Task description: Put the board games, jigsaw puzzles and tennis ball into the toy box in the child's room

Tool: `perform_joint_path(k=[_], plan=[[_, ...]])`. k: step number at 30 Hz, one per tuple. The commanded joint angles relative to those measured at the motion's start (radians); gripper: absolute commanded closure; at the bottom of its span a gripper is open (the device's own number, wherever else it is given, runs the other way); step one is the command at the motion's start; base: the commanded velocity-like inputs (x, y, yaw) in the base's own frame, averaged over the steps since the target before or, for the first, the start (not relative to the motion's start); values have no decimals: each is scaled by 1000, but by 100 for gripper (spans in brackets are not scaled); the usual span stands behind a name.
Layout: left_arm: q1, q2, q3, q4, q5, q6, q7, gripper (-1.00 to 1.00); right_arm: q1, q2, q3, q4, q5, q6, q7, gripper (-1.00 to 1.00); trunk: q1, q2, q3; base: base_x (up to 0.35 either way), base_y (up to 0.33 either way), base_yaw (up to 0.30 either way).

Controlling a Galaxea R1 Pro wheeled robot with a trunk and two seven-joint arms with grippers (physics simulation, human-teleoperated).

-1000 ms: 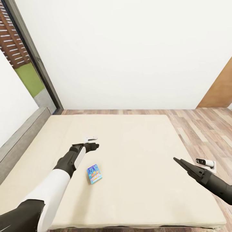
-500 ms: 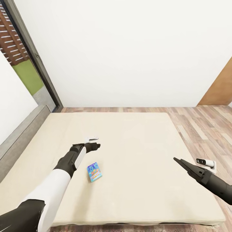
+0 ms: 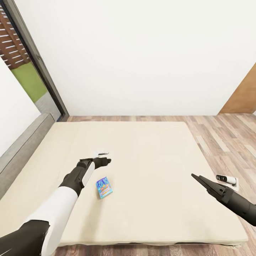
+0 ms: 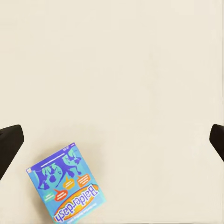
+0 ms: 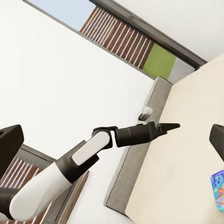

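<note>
One board game (image 3: 104,187) lies flat on the bed (image 3: 160,160), just beside the left gripper (image 3: 104,157), whose jaws stand apart and empty. Over the last second the whole view has slid back slightly, so the base is repositioning, not grasping.

Head view looks down over the bed (image 3: 149,170); both wrist views share its board game (image 4: 67,184).
</note>
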Motion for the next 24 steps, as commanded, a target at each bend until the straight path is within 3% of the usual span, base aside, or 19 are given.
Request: perform_joint_path(k=[1,8,24], plan=[[0,0,-1,-1,7,6,-4,-100,-1,0,0,0,-3,6,1,-100,0,-2,-3,0,0,0],[0,1,0,-1,7,8,-51,-100,-1,0,0,0,-3,6,0,-100,0,-2,-15,0,0,0],[0,6,2,-5,8,1,-62,-100,-1,1,0,0,-3,5,-1,-100,0,-2,-40,0,0,0]])
